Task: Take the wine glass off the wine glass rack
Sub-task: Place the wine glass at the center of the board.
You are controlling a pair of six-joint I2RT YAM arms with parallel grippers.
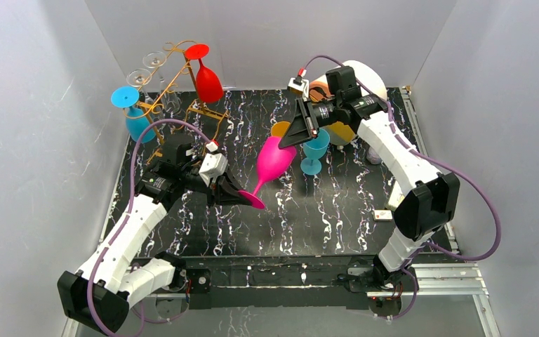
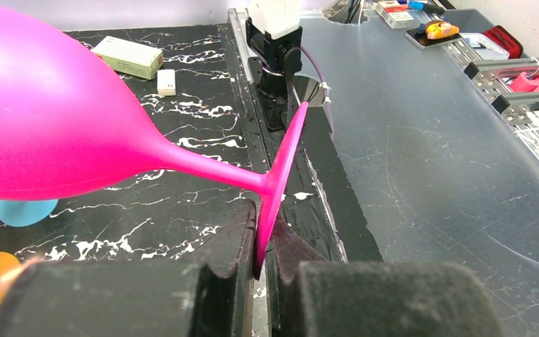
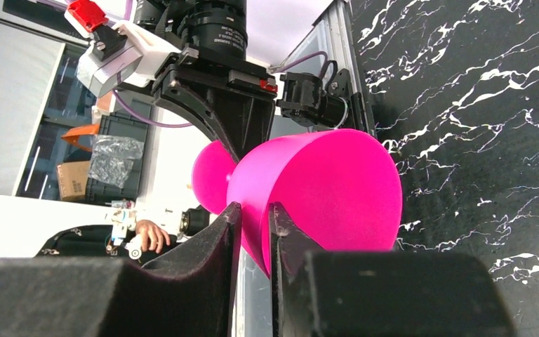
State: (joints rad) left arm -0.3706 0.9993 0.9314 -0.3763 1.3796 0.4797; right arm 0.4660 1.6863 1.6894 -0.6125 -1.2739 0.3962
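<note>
A pink wine glass [image 1: 275, 160] hangs tilted above the middle of the table, held by my left gripper alone. My left gripper [image 1: 242, 196] is shut on the edge of its round foot, which stands on edge between the fingers in the left wrist view [image 2: 263, 242]; the bowl [image 2: 56, 119] fills that view's left. My right gripper [image 1: 291, 137] is part open around the bowl's rim, with one finger inside and one outside in the right wrist view [image 3: 255, 225]; the bowl [image 3: 330, 189] sits just beyond the fingers. The gold wire wine glass rack [image 1: 172, 77] stands at the back left, apart from both grippers.
On the rack hang a red glass [image 1: 208, 81], a blue glass [image 1: 137, 119] and two clear glasses [image 1: 156, 60]. A blue glass [image 1: 315, 149] and an orange one [image 1: 281, 129] stand upright under the right arm. A small white block [image 1: 383, 215] lies at the right.
</note>
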